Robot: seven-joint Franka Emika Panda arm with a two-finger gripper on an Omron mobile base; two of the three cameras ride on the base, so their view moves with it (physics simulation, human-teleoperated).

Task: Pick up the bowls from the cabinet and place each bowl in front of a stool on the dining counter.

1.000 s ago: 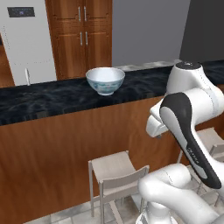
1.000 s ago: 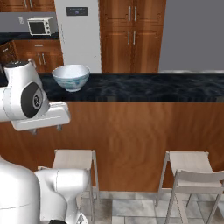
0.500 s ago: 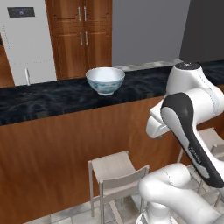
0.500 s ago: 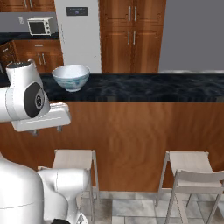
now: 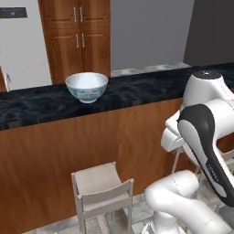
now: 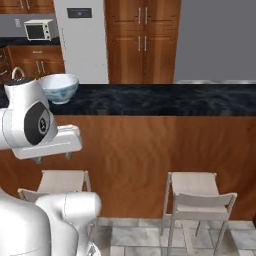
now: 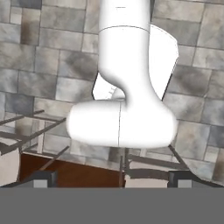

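The white bowl with the blue pattern sits upright on the black marbled top of the dining counter, in line with the left-hand stool that stands against the wood-panel front; in the right base view the same bowl rests toward the left end of the counter, while the second stool further right has bare stone in front of it. The olive-tan bowl is not to be seen from here, and only the lower part of the wall cabinets shows. The arm is folded back over the base with the hand turned down toward the tiled floor; in the hand view the gripper shows its two dark fingertips set far apart at the bottom corners, so the jaws are spread wide with nothing between them. As I judge it, one placement is done and the step in hand is going back for the second bowl. To do that well, the arm should stay tucked while the base drives, so the elbow clears the counter edge and the stools; the jaws can stay wide, since a deep bowl's rim is probably best taken by one wall from above. The placed bowl should be left well alone
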